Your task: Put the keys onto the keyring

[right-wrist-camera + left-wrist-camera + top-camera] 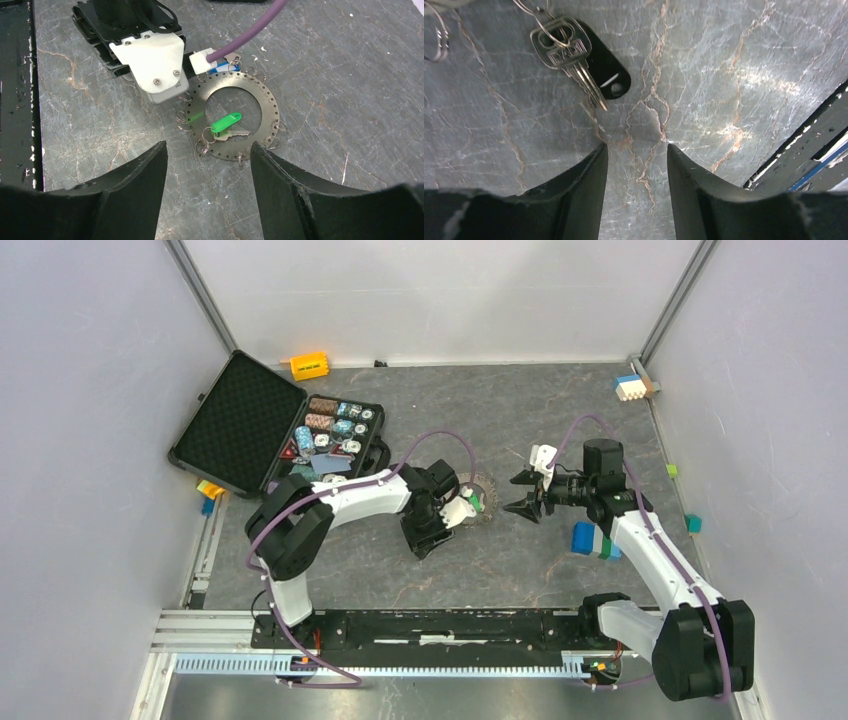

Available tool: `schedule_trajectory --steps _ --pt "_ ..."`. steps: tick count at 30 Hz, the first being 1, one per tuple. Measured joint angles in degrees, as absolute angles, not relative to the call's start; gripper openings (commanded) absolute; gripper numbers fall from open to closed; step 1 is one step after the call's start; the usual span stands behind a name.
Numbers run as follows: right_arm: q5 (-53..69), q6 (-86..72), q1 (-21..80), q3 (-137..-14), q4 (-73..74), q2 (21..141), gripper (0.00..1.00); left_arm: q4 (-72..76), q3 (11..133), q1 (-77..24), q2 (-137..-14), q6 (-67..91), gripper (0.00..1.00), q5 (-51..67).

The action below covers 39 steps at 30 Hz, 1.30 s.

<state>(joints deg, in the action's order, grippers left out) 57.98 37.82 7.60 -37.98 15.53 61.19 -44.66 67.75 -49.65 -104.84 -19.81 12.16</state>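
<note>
The keyring [262, 105] is a flat grey perforated disc with small split rings round its edge, lying mid-table [486, 502]. A green-headed key [226, 123] lies across its centre hole. A bit of a blue key [218, 67] shows at its far rim under the left arm's cable plug. A black-headed key [609, 70] with a silver key [569, 50] over it lies on the table, on a small wire ring. My left gripper [636, 150] is open and empty just short of them. My right gripper [207, 145] is open and empty, just right of the keyring [525, 495].
An open black case [250, 410] with poker chips sits at the back left. Toy blocks lie about: orange [309, 365], blue and white [628, 387], and blue and green [590, 538] under my right arm. The left wrist housing [150, 60] overhangs the keyring's left side.
</note>
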Motion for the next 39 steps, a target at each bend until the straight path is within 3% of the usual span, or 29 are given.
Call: schedule_trajectory --steps 5,8,12,14,16,20,24,39 --pt "58.0 37.9 7.6 -38.0 15.6 61.6 0.68 -45.6 66.8 -49.6 -103.2 -20.0 0.6 12.0" --pt "57.9 38.0 7.6 -38.0 15.6 61.6 0.69 -45.7 66.6 -49.4 -101.4 -20.3 0.7 11.8" --pt "57.0 37.3 7.6 -37.9 14.9 61.5 0.72 -45.2 66.1 -47.4 -95.9 -20.7 0.76 11.0" --pt "56.0 36.3 7.6 -37.9 13.9 61.3 0.75 -44.1 65.8 -45.3 -92.4 -20.6 0.84 10.7" --pt "53.6 34.7 7.6 -38.0 12.9 61.0 0.78 -42.6 65.6 -42.5 -88.7 -20.6 0.99 10.6" --pt "47.3 30.7 7.5 -38.8 10.3 59.9 0.83 -36.9 64.2 -34.2 -80.2 -20.0 1.0 10.7" --pt "40.1 26.9 7.5 -40.1 7.6 58.7 0.98 -31.3 61.7 -27.7 -72.9 -19.1 1.0 9.8" --pt "13.7 16.3 7.3 -40.3 0.4 55.5 0.98 -12.7 48.5 -17.5 -55.0 -9.9 1.0 -1.0"
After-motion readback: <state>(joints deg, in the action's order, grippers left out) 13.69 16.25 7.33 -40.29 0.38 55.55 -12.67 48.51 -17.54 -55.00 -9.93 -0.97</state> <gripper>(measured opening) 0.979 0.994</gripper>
